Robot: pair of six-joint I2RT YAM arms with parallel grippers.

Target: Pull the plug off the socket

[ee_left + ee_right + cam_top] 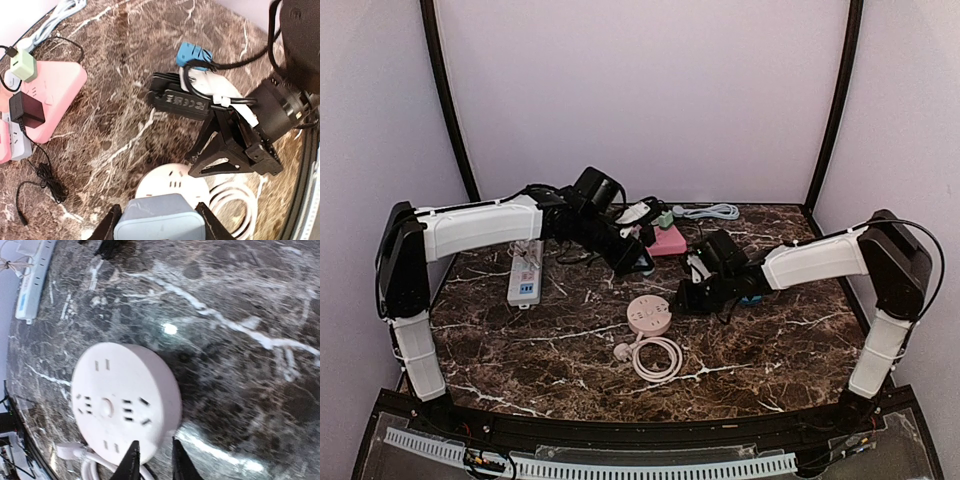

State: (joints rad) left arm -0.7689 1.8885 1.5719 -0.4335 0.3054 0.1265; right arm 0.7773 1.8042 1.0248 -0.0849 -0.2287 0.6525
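Pale blue plug [159, 212]: we judge it a light, rigid, smooth-sided block, best taken across its flat flanks. The left gripper [159, 229] pinches it so, just on the far side of the round white socket [125, 400] at mid-table. The right gripper [153, 455] shows a narrow gap at the socket's rim; it clamps nothing.

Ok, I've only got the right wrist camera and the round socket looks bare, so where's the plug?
Observer: In the left hand, a pale blue plug clamped between its fingers.
Operator: Where's that hand?
Observer: Hovering by the round socket, on its far side in the top view.
Operator: Anything else plugged in?
Observer: A green plug and a black adapter sit on the pink strip at the back.
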